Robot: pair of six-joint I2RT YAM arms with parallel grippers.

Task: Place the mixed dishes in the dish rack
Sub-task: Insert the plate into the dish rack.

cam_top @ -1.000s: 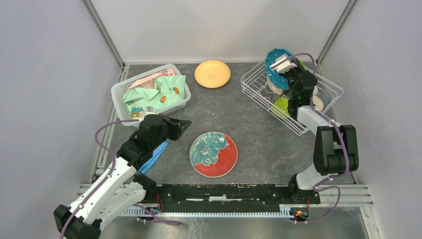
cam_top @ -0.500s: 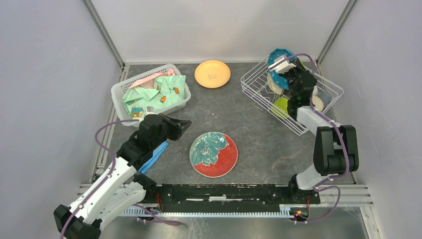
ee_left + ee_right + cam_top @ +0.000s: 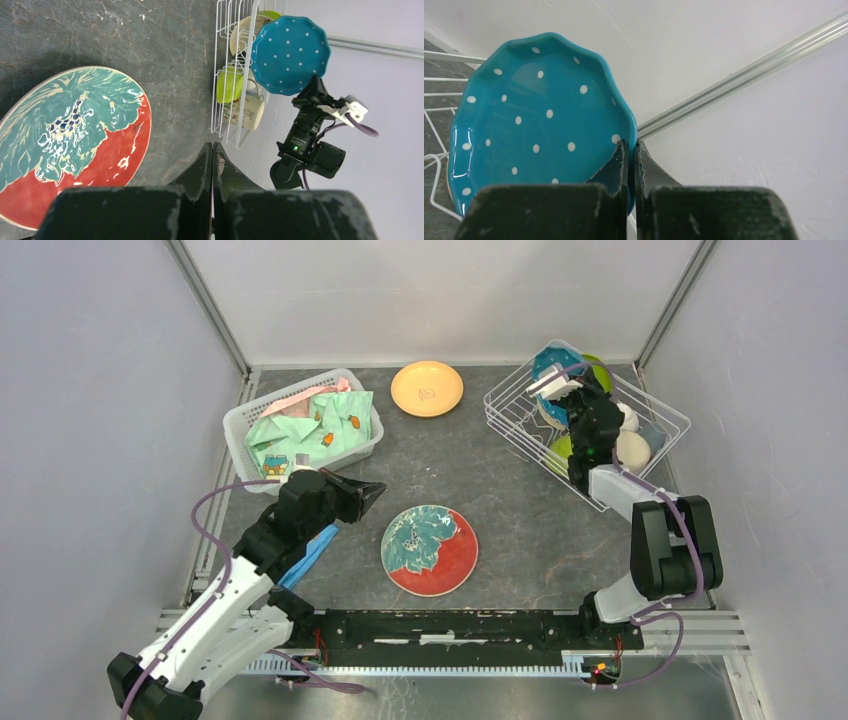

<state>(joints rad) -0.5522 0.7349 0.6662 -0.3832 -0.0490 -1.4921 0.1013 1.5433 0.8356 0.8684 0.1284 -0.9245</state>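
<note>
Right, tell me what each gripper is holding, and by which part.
The right gripper pinches the blue white-dotted plate by its wavy rim. The left gripper is shut and holds nothing.

The blue dotted plate (image 3: 539, 125) stands upright, rim pinched in the right end effector (image 3: 630, 146). The wire dish rack (image 3: 515, 430) sits beneath.
</note>
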